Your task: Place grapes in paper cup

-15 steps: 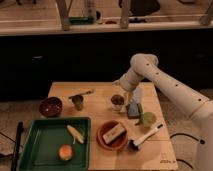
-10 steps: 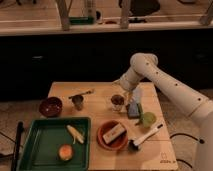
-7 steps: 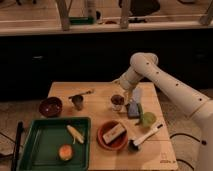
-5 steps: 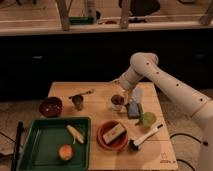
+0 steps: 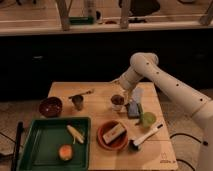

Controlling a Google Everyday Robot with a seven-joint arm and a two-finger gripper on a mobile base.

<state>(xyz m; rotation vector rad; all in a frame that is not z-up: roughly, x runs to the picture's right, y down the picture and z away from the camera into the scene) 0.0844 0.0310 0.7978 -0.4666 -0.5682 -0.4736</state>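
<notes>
The paper cup stands upright near the middle of the wooden table. It is small and whitish, and its mouth looks dark reddish. I see no separate clump of grapes anywhere on the table, and I cannot tell whether the dark fill in the cup is the grapes. My gripper hangs from the white arm just right of the cup and slightly above its rim.
A blue-grey packet and a lime-green cup lie right of the paper cup. A grey metal cup, a spoon and a dark bowl are on the left. The green tray holds a banana and an orange. A red bowl and a white brush are in front.
My gripper has stayed in place beside the paper cup. Nothing on the table has moved.
</notes>
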